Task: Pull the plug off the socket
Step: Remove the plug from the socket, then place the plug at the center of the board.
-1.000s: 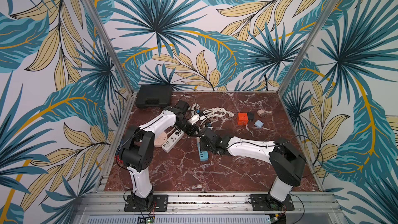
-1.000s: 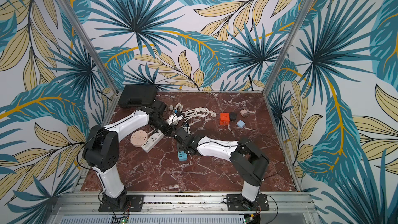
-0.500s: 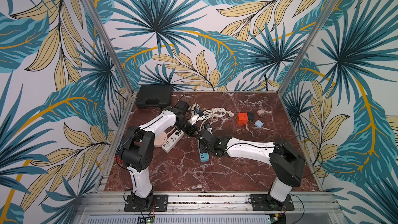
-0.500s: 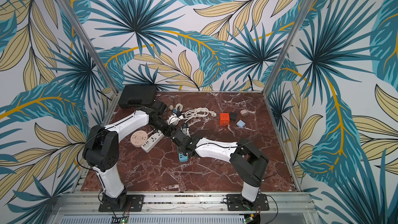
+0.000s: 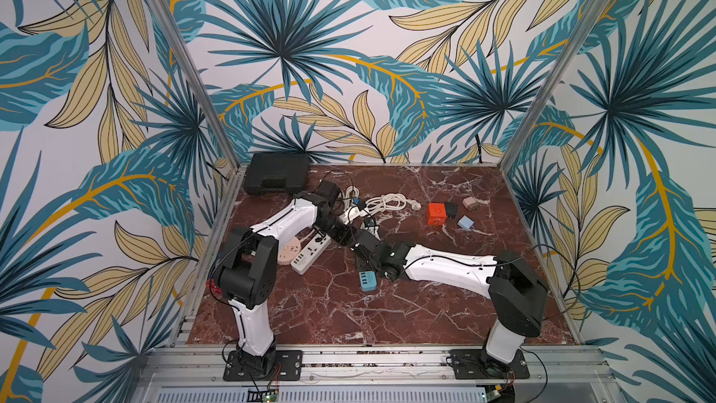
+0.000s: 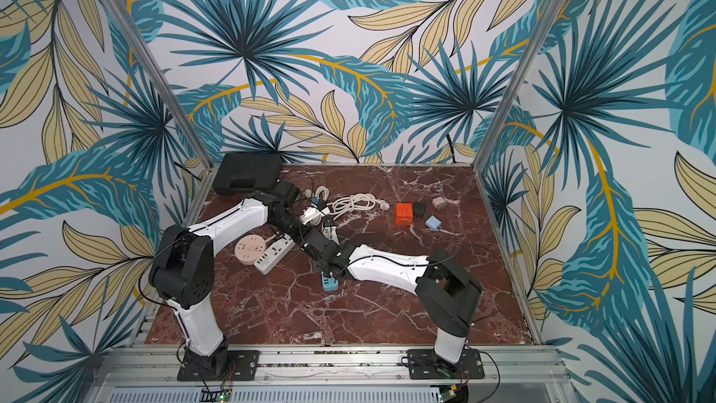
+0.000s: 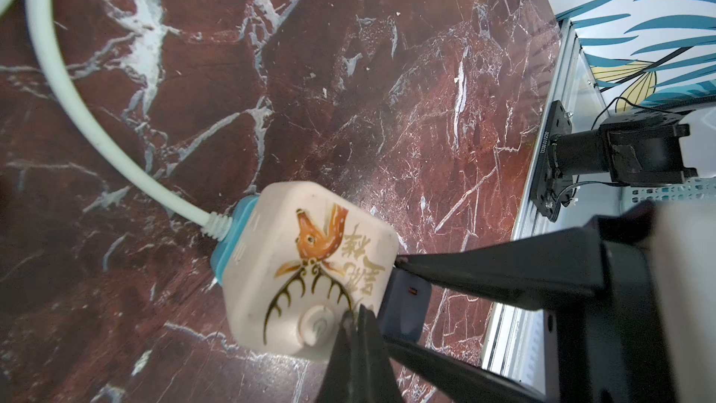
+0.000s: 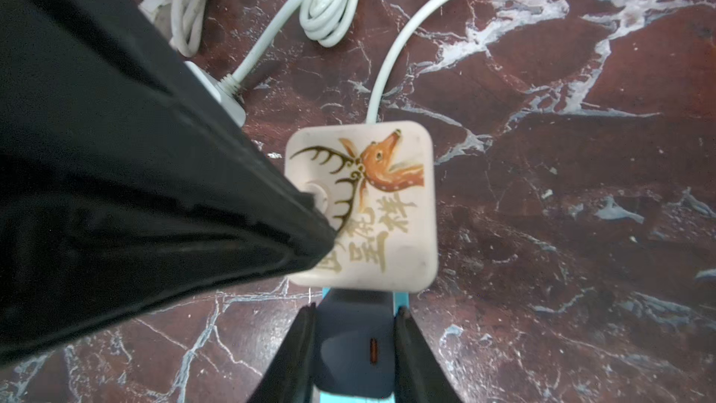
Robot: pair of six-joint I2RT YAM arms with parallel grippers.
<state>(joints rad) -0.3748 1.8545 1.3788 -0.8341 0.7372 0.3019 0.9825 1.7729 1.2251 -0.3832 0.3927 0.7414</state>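
- Right pincer (image 8: 356, 310) just clamped the dark grey-blue plug (image 8: 352, 354), which is still seated in the cream deer-printed cube socket (image 8: 387, 203), mid tabletop (image 8: 581, 226).
- Left pincer (image 7: 358, 317), pinched closed, pins the socket, so it looks ready to pull.

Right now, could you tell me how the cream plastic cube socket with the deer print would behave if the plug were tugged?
The cream cube socket looks rigid and light, so on the smooth marble tabletop it would probably slide with the dark blue-grey plug unless the left gripper pins it. Its white cord lies slack, likely offering little restraint.
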